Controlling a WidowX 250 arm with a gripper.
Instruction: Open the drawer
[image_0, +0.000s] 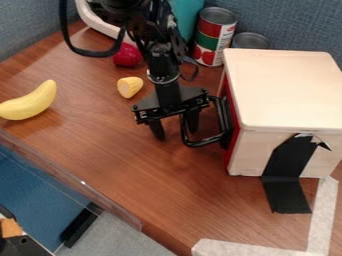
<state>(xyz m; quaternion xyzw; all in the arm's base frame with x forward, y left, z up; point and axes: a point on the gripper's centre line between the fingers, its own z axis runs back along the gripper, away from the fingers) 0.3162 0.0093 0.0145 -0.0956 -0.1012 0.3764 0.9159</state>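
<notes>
The gripper (176, 129), 2 jaws spread, hangs beside the handle (203, 143), clear of the table edge (160, 236).

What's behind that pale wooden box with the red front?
A grey-topped metal can shows past its back edge; a tin with a red and green label stands beside it. The box hides the metal can's base and whatever else is there.

A yellow banana (30, 102) is seen on the brown desk (140, 175), at the frame's left. A small yellow piece (129, 87) is placed near a red object (127, 55), upper left of centre. Two cans (214, 36) are stood at the top; pale tape (324, 215) is laid lower right.
</notes>
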